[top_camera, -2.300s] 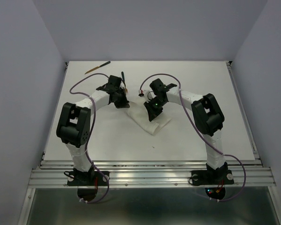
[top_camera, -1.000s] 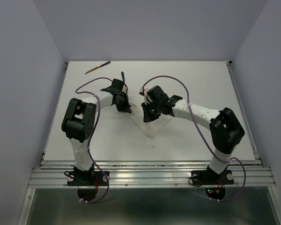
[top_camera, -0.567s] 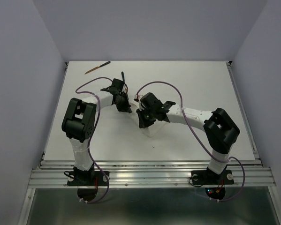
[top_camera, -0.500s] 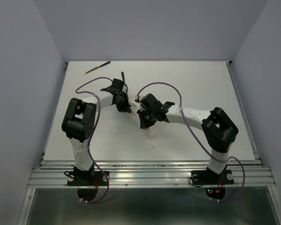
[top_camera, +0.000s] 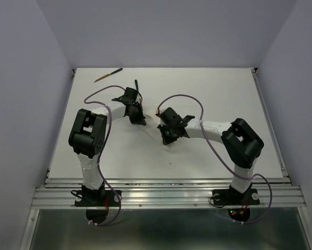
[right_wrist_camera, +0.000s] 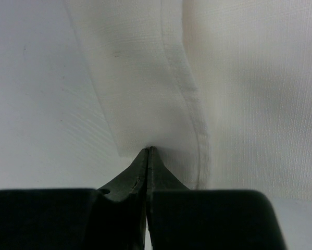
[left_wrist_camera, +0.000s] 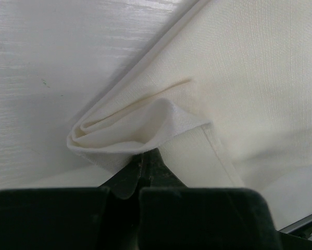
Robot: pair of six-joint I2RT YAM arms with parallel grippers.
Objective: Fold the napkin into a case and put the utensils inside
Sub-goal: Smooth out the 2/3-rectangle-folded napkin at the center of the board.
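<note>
Napkin (left_wrist_camera: 239, 78) lay mid-worktop (top_camera: 223, 94), partly folded, layers bunched. No case formed, so I judged that finishing the fold and loading both remained. One utensil (top_camera: 108, 75) sat at the far-left back, well apart from the cloth. A second utensil (top_camera: 136, 83) lay just behind my left arm. Left jaws were together, clamped on a folded corner. Right jaws were together, pinching the hemmed edge. A purple cable (top_camera: 184, 96) arched overhead, and my wrists hid most of the cloth from above.
</note>
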